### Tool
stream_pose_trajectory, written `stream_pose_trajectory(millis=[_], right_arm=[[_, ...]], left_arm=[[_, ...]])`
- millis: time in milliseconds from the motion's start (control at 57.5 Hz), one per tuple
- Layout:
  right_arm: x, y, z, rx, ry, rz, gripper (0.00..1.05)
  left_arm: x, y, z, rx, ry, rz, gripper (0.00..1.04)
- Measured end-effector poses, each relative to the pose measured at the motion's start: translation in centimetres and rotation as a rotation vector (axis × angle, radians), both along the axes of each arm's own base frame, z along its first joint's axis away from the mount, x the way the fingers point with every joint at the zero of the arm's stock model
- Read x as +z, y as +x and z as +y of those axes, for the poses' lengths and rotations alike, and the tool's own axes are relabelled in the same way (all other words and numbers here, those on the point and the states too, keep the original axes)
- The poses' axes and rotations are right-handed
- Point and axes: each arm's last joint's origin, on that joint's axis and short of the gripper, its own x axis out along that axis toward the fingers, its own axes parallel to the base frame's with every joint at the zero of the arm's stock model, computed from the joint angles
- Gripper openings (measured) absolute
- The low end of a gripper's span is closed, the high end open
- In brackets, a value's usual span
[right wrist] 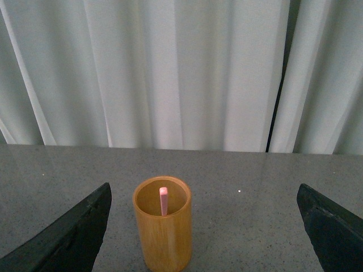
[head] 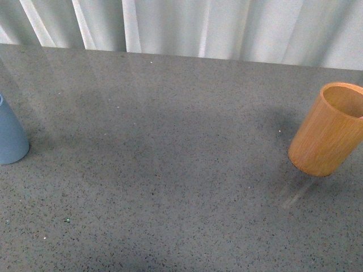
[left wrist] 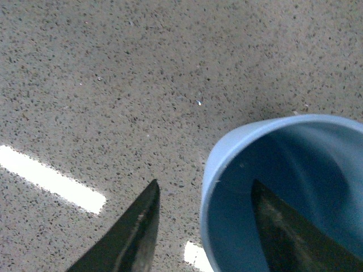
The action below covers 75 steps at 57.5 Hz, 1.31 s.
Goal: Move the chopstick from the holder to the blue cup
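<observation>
The orange-brown wooden holder [head: 330,129] stands at the table's right edge in the front view. In the right wrist view the holder [right wrist: 162,226] stands upright with one pink chopstick [right wrist: 163,200] inside, its end below the rim. My right gripper [right wrist: 204,195] is open wide, the holder between its fingers nearer one of them. The blue cup [head: 10,137] stands at the far left edge. In the left wrist view the blue cup [left wrist: 238,147] is right below my half-open left gripper [left wrist: 205,190], one fingertip [left wrist: 266,209] over its mouth, the other outside. No arm shows in the front view.
The speckled grey table [head: 170,158] runs between cup and holder. White curtains [head: 187,25] hang behind the far edge. Bright light patches [left wrist: 51,180] lie on the surface beside the cup.
</observation>
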Motion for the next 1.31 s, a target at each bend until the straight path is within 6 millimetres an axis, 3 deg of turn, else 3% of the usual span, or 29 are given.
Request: stream_pose_trajectory(millis=[261,366,522,661,748,801,905,1097,1305], right_arm=[[0.0,0.0,0.0,0.000,0.000,0.000,0.95],[0.0,0.0,0.0,0.000,0.000,0.000,0.95],[0.0,0.0,0.0,0.000,0.000,0.000,0.95],[0.0,0.0,0.0,0.000,0.000,0.000,0.95],[0.0,0.0,0.0,0.000,0.000,0.000,0.95],[0.0,0.0,0.0,0.000,0.000,0.000,0.95],[0.0,0.0,0.0,0.000,0.000,0.000,0.95],[0.0,0.0,0.0,0.000,0.000,0.000,0.95],[0.0,0.0,0.0,0.000,0.000,0.000,0.95]], left_arm=[[-0.4,-0.1,-1.9,-0.028,-0.005,0.049,0.03],[-0.1,-0.3,-2.7,-0.047,0.000,0.076,0.03],[2.1,-0.9,-4.6,-0.106,0.036,0.070,0.03],[5.8,-1.5,-10.8,-0.288,0.005,0.039,0.03],[7.3,-1.7,-17.2,-0.431,-0.043,0.024,0.03],[7.6,-1.9,-20.2,-0.480,-0.062,0.023,0.03],[7.1,-2.2,-24.0,-0.537,-0.076,0.042,0.03],[3.8,-3.2,-27.8,-0.596,-0.031,0.134,0.03],[1.0,-3.1,-29.0,-0.589,-0.007,0.204,0.03]])
